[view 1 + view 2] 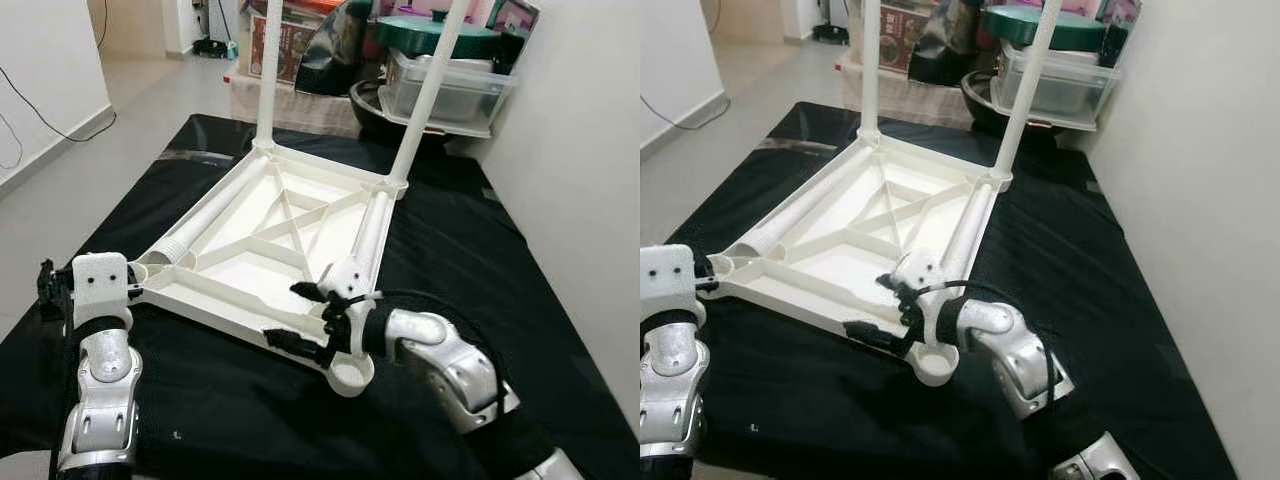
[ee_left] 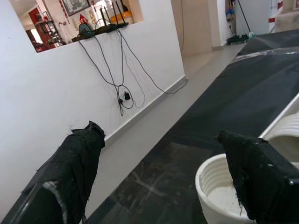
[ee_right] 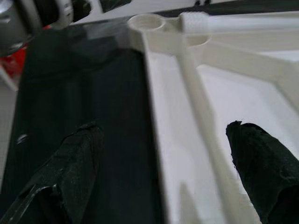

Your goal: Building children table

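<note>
One white plastic table top point(image 1: 270, 240) lies upside down on a black cloth point(image 1: 450, 260), its underside showing a raised rim and crossed ribs. Four legs are in sight: two smooth round legs point(image 1: 268, 70) stand upright in the top's two far corner sockets, and two loose legs point(image 1: 195, 235) with ribbed, threaded ends lie flat inside the top along its two side rims. The two near corner sockets point(image 1: 350, 372) are open rings with nothing screwed in.

The right gripper point(image 1: 312, 322) sits at the top's near rim, just beside the near right socket, its cloth-wrapped black fingers point(image 3: 70, 172) spread apart astride the rim, holding nothing. The left gripper point(image 2: 159, 177) hovers at the top's near left socket point(image 2: 219, 191), fingers wide apart and empty. Beyond the top's far edge stand clear plastic bins point(image 1: 450, 90).
</note>
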Available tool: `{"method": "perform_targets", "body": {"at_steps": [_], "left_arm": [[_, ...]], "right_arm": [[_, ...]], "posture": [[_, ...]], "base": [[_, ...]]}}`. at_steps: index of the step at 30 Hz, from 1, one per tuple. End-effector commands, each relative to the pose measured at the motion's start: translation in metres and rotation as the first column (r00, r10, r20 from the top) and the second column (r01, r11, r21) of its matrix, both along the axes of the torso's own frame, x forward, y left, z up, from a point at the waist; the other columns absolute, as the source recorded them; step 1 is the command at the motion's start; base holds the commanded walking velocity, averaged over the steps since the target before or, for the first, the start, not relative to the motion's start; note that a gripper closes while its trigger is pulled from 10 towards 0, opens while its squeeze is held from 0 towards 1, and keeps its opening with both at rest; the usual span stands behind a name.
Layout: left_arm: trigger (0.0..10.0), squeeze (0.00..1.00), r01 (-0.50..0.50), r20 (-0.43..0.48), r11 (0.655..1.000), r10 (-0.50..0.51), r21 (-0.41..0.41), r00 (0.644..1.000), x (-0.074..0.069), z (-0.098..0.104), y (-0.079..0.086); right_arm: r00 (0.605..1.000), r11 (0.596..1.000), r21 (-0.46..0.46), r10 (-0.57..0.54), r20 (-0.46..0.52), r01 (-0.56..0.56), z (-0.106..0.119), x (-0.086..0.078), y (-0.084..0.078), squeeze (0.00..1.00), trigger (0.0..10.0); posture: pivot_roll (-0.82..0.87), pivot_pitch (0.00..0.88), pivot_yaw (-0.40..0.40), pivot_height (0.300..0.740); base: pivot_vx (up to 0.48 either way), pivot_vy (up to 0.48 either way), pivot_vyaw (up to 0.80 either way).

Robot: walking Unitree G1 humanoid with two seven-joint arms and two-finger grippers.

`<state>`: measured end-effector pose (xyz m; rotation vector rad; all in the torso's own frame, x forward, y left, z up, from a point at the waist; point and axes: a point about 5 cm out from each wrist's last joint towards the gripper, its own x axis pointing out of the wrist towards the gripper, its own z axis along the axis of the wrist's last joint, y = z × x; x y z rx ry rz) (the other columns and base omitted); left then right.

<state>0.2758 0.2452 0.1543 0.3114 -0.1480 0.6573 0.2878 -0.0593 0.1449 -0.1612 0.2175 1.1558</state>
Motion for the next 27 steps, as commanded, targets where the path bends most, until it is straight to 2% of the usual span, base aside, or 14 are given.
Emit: {"method": "perform_targets", "body": {"at_steps": [1, 5, 7, 10, 13, 15, 19, 20, 23, 24, 27], "left_arm": [[10.0, 0.00, -0.003, -0.012, 1.000, 0.003, -0.002, 1.000, 0.002, -0.002, -0.003], [10.0, 0.00, 0.004, -0.023, 1.000, -0.004, -0.009, 1.000, 0.003, -0.004, -0.003], [10.0, 0.00, 0.007, -0.029, 1.000, -0.007, -0.012, 1.000, 0.003, -0.005, -0.003], [10.0, 0.00, 0.020, -0.044, 1.000, -0.021, -0.014, 0.999, 0.005, -0.007, -0.006], [10.0, 0.00, 0.023, -0.048, 1.000, -0.023, -0.015, 0.999, 0.005, -0.008, -0.006], [10.0, 0.00, 0.025, -0.052, 1.000, -0.026, -0.018, 0.998, 0.006, -0.008, -0.007], [10.0, 0.00, 0.029, -0.055, 0.999, -0.030, -0.019, 0.998, 0.007, -0.009, -0.008], [10.0, 0.00, 0.033, -0.058, 0.999, -0.035, -0.021, 0.998, 0.007, -0.010, -0.009], [10.0, 0.00, 0.038, -0.062, 0.999, -0.039, -0.023, 0.997, 0.008, -0.010, -0.010], [10.0, 0.00, 0.039, -0.063, 0.999, -0.040, -0.024, 0.997, 0.008, -0.010, -0.010], [10.0, 0.00, 0.039, -0.063, 0.999, -0.041, -0.025, 0.997, 0.008, -0.011, -0.010]], "right_arm": [[0.999, 1.000, -0.017, 0.025, -0.020, -0.025, -0.006, -0.002, 0.002, 0.00, 10.0], [0.998, 0.998, -0.042, 0.053, -0.037, -0.055, -0.011, -0.006, 0.004, 0.00, 10.0], [0.998, 0.997, -0.067, 0.026, -0.049, -0.030, -0.016, -0.002, 0.003, 0.00, 10.0], [0.993, 0.987, -0.154, -0.063, -0.101, 0.047, -0.034, 0.008, 0.001, 0.00, 10.0], [0.991, 0.984, -0.170, -0.073, -0.115, 0.052, -0.038, 0.008, 0.001, 0.00, 10.0], [0.988, 0.970, -0.236, -0.088, -0.130, 0.056, -0.048, 0.009, 0.002, 0.00, 10.0], [0.985, 0.953, -0.294, -0.119, -0.125, 0.077, -0.054, 0.013, 0.001, 0.00, 9.9], [0.985, 0.947, -0.311, -0.120, -0.125, 0.076, -0.056, 0.015, 0.001, 0.00, 5.5], [0.985, 0.944, -0.322, -0.115, -0.127, 0.069, -0.057, 0.016, 0.000, 0.00, 5.5], [0.987, 0.939, -0.340, -0.105, -0.120, 0.058, -0.057, 0.016, -0.006, 0.00, 0.0], [0.990, 0.933, -0.358, -0.090, -0.112, 0.044, -0.057, 0.016, -0.012, 0.00, 0.0]], "posture": [[0.25, 0.000, -0.161, 0.740], [0.24, 0.000, -0.160, 0.740], [0.24, 0.000, -0.159, 0.740], [0.24, 0.000, -0.160, 0.740], [0.24, 0.000, -0.160, 0.740], [0.24, 0.000, -0.162, 0.740], [0.23, 0.000, -0.163, 0.740], [0.23, 0.000, -0.164, 0.740], [0.24, 0.000, -0.165, 0.740], [0.24, 0.000, -0.167, 0.740], [0.24, 0.000, -0.168, 0.740]], "base": [[0.000, 0.000, 0.00], [0.000, 0.000, 0.00], [0.000, 0.000, 0.00], [0.000, 0.000, 0.00], [0.000, 0.000, 0.00], [0.000, 0.000, 0.00], [0.000, 0.000, 0.00], [0.000, 0.000, 0.00], [0.000, 0.000, 0.00], [0.000, 0.000, 0.00], [0.000, 0.000, 0.00]]}}
